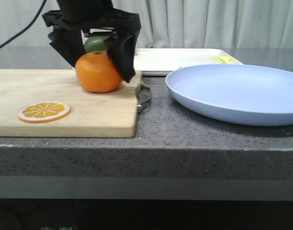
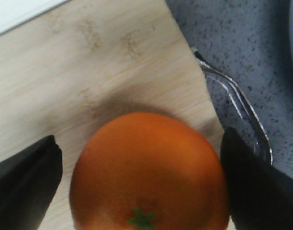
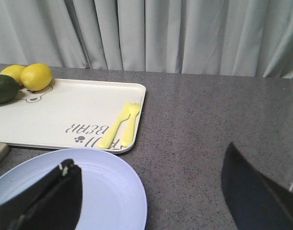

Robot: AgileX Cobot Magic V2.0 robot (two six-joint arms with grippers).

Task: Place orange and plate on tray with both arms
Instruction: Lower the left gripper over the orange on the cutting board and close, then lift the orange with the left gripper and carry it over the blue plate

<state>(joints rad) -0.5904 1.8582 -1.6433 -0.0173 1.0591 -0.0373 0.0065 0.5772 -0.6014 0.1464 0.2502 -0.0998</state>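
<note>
1. While the left gripper (image 1: 97, 55) straddled the orange (image 1: 97, 72), its fingers (image 2: 26, 184) stood spread on either side; whether they touched the fruit could not be told.
2. That orange sat on the wooden cutting board (image 1: 65, 103), near its right edge, behind an orange slice (image 1: 44, 111).
3. To the right, the plate (image 1: 237, 92) lay on the grey counter (image 1: 151, 132).
4. Behind both, the tray (image 3: 65, 115) held two lemons (image 3: 29, 75), an avocado (image 3: 4, 89) and yellow cutlery (image 3: 121, 124).
5. Beyond the plate's near-right rim, the right gripper (image 3: 151, 191) hung with jaws released, holding nothing.
</note>
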